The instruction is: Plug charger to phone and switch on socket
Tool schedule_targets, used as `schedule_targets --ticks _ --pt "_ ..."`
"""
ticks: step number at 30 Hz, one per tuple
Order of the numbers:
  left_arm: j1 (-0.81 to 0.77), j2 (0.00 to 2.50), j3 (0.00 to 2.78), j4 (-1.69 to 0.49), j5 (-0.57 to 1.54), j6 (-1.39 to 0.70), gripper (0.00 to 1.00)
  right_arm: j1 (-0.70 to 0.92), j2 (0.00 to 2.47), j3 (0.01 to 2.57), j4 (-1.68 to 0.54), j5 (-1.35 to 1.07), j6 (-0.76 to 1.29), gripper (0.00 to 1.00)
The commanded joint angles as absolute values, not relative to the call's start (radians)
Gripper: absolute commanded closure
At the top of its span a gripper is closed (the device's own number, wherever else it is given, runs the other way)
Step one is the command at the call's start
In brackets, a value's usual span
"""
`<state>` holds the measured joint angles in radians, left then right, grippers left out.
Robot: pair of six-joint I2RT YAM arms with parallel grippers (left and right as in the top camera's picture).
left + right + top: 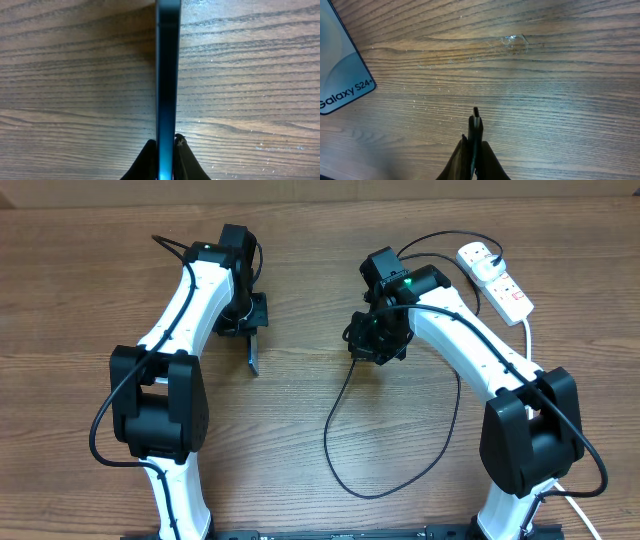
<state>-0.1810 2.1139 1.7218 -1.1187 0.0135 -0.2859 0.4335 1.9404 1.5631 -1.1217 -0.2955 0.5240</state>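
My left gripper (248,328) is shut on the phone (253,352) and holds it on its edge, so the overhead view shows only a dark sliver. In the left wrist view the phone's blue edge (167,75) runs up from between the fingers (167,152). My right gripper (366,343) is shut on the charger's connector tip (475,116), which points at the wood to the right of the phone. The phone's light screen with "Galaxy S24+" text (340,65) shows at the left of the right wrist view. The black cable (340,450) loops toward the front. The white socket (497,280) lies at the back right, with a white plug (481,253) on it.
The socket's thick white cord (528,335) runs down the right side behind my right arm. The charger cable loop lies on the wooden table (300,480) between the two arm bases.
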Motion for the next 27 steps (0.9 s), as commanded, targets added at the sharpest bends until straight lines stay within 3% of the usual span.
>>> schedule_targets --ticks 1,13,27 --pt "-0.177 2.123 1.708 -1.111 0.000 -0.296 0.93 0.439 1.942 1.559 -1.119 -0.289 0.529 0.96" --pt "-0.177 2.123 1.672 -1.085 0.000 -0.296 0.87 0.464 1.942 1.558 -1.104 -0.288 0.532 0.97" --pt "-0.177 2.123 1.661 -1.065 0.000 -0.292 0.96 0.479 1.942 1.549 -1.071 -0.255 0.554 0.96"
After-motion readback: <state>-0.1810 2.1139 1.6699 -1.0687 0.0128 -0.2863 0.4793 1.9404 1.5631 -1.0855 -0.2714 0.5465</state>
